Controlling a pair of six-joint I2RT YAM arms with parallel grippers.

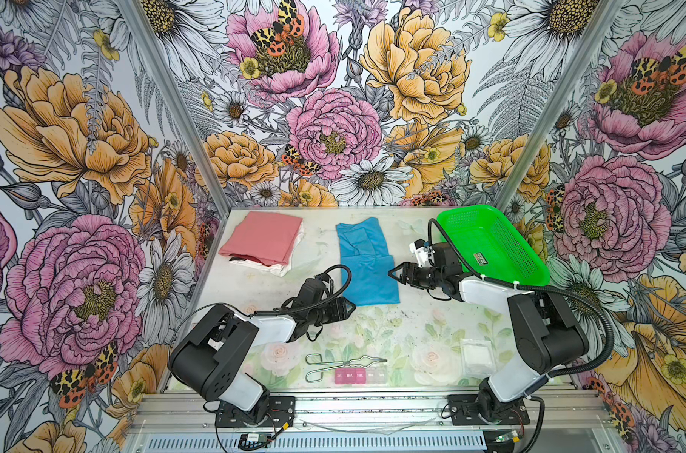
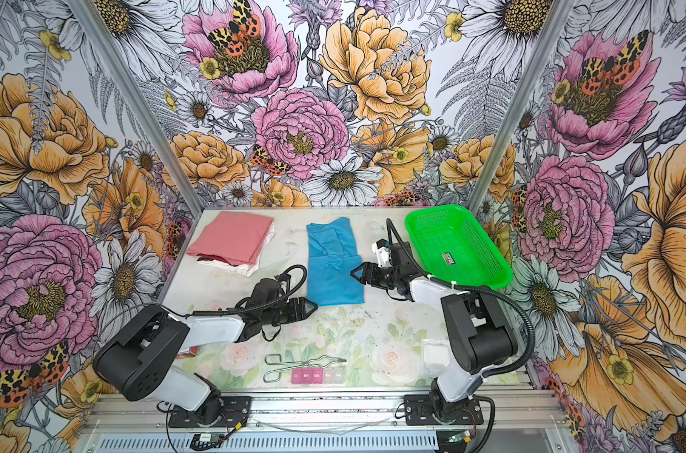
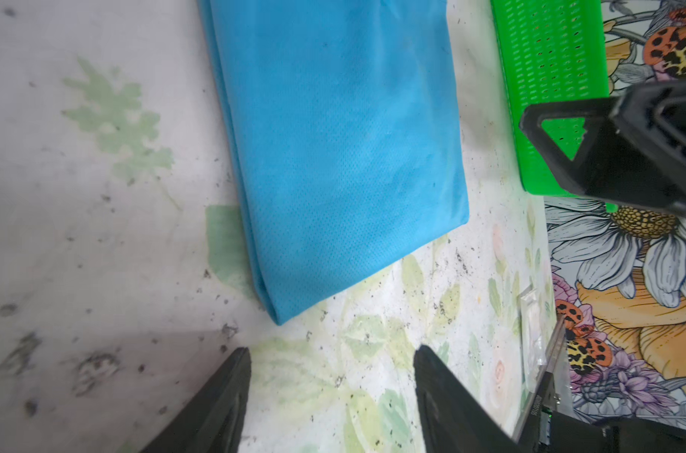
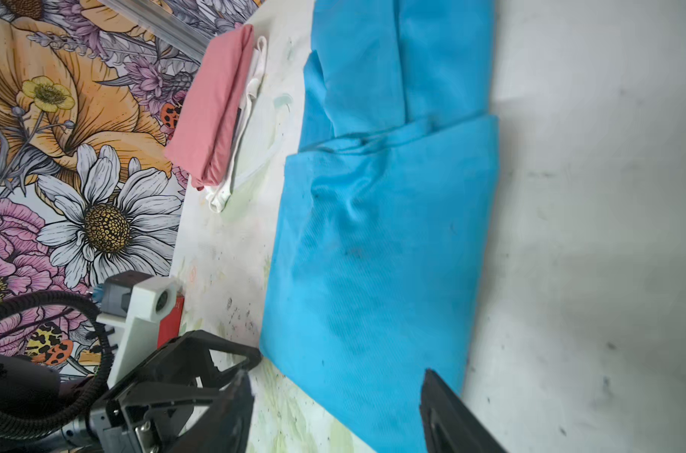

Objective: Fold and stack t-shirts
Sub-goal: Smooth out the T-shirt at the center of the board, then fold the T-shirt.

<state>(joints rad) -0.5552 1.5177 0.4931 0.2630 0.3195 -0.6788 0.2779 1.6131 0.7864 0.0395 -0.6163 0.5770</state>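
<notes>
Top view: green basket point(image 1: 517, 251) sticker point(image 1: 481, 259) and pill box point(image 1: 360, 375) lettering, illegible.

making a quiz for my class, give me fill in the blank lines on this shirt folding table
The lone t-shirt mid-table is ____.
The pink t-shirt tops a stack whose bottom layer is ____.
The basket is ____.
The left gripper has its jaws ____.
Missing: blue; white; green; open.

Left arm point(image 1: 215, 353) and right arm point(image 1: 545, 337): black joint housings, glossy white shells, ribbed black hoses point(image 1: 607, 325). The left gripper point(image 1: 350, 308) and right gripper point(image 1: 391, 272) are black and triangular. On the aluminium rail point(image 1: 372, 408), bolted black baseplates point(image 1: 282, 406), perhaps red-wired.
</notes>
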